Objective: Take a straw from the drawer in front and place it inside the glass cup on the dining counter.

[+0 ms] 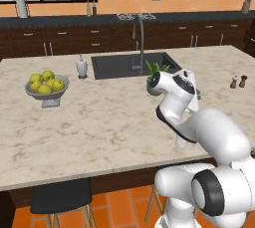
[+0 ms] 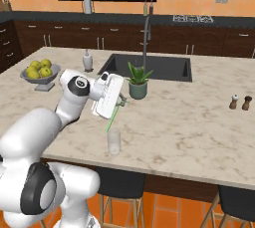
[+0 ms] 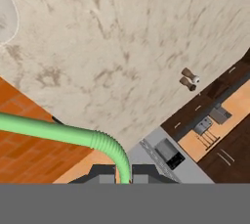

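Observation:
My gripper [image 2: 121, 103] is shut on the bright green straw [image 2: 112, 118], which slants down from the fingers. Its lower end hangs right at the left side of the rim of the glass cup [image 2: 114, 142]. The clear tumbler stands upright on the marble dining counter [image 2: 189, 117] near its front edge. In the hand view the straw [image 3: 58, 132] runs in from the left, bends, and drops between my fingertips [image 3: 124, 176]. The cup's rim [image 3: 6, 18] sits at the upper left. The drawer is out of view.
A potted plant [image 2: 138, 83] stands just behind my hand, in front of the black sink [image 2: 149, 66] and tall tap. A bowl of yellow fruit [image 1: 46, 85] and a soap dispenser [image 1: 81, 66] are to the left, salt and pepper shakers [image 2: 240, 102] to the right. Dark stools [image 2: 119, 182] stand under the counter edge.

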### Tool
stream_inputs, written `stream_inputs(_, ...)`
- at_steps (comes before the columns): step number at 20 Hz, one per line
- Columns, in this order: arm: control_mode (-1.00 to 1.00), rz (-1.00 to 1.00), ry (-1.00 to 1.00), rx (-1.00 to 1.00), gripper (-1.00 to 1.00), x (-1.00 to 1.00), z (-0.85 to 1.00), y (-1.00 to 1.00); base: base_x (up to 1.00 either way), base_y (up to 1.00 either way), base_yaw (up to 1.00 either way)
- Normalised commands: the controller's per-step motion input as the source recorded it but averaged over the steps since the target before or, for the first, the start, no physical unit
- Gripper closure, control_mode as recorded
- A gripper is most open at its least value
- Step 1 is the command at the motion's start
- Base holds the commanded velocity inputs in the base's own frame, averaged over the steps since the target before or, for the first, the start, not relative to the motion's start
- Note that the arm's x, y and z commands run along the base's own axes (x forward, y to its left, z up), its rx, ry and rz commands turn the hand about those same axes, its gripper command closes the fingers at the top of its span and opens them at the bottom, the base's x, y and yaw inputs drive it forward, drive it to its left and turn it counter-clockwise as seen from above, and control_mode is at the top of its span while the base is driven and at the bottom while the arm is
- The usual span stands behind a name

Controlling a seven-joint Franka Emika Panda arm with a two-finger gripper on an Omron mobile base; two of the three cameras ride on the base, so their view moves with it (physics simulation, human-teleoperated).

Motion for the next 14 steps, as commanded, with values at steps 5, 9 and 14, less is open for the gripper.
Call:
stream_inputs(5,-1.0,0.0,0.0,-0.03,1.0,0.03,-0.16,0.0,0.0,0.0,0.0)
stream_inputs(9,-1.0,0.0,-0.02,-0.05,1.0,0.2,-0.1,0.0,0.0,0.0,0.0)
stream_inputs(14,-1.0,0.0,-0.01,-0.04,1.0,0.29,-0.04,0.0,0.0,0.0,0.0)
